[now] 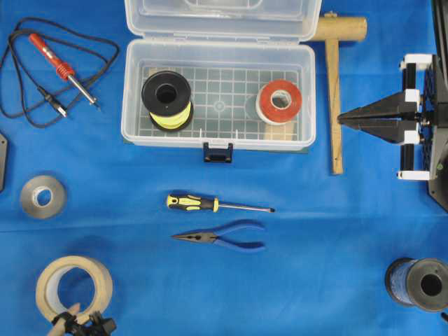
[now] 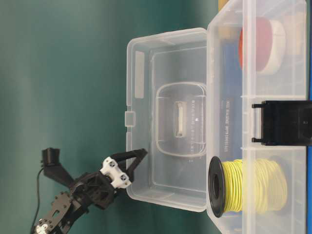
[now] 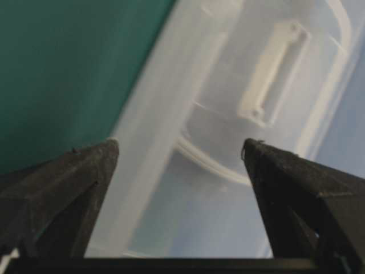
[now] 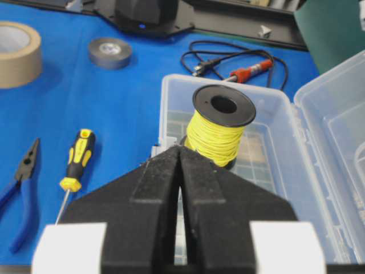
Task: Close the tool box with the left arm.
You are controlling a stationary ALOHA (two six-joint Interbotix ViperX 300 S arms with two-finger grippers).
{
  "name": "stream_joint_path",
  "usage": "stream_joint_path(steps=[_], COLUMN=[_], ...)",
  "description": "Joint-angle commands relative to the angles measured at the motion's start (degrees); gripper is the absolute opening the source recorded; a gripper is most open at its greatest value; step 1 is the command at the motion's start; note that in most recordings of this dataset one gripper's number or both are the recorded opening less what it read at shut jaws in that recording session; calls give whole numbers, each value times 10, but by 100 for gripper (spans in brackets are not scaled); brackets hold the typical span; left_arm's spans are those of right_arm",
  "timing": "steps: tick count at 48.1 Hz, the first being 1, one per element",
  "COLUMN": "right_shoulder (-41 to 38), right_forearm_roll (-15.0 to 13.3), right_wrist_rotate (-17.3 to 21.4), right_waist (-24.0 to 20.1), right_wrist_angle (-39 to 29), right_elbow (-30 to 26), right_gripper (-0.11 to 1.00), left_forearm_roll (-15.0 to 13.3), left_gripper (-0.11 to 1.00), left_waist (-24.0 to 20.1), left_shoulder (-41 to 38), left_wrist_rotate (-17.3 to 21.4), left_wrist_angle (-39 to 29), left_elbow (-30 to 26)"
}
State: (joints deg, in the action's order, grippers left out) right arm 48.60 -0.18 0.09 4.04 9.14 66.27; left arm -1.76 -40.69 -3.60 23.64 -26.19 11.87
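Tool box of clear ribbed plastic, open at the table's far edge, lid upright. Inside: yellow wire spool, red tape roll. Left gripper spread wide beside the lid, clear only in the table-level view. Right gripper pressed closed, holding nothing.

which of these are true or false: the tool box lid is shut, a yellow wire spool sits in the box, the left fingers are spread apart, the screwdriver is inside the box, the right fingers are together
1. The tool box lid is shut. False: it stands open.
2. A yellow wire spool sits in the box. True.
3. The left fingers are spread apart. True, near the lid's edge.
4. The screwdriver is inside the box. False: it lies on the blue table, above the pliers in the overhead view.
5. The right fingers are together. True.
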Motion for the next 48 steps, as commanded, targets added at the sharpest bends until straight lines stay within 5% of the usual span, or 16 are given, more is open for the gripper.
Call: stream_joint_path(steps=[1, 48], right_shoulder=[-4, -11], right_forearm_roll=[0, -1], right_wrist_rotate=[0, -1], right_waist=[2, 4], right_wrist_angle=[3, 5], right_elbow=[-6, -6], right_gripper=[0, 0], left_forearm_roll=[-2, -4], left_gripper=[90, 90], left_waist=[4, 174], left_shoulder=[10, 115], left_wrist_rotate=[-2, -53], left_wrist_angle=[-11, -149], left_elbow=[-3, 49])
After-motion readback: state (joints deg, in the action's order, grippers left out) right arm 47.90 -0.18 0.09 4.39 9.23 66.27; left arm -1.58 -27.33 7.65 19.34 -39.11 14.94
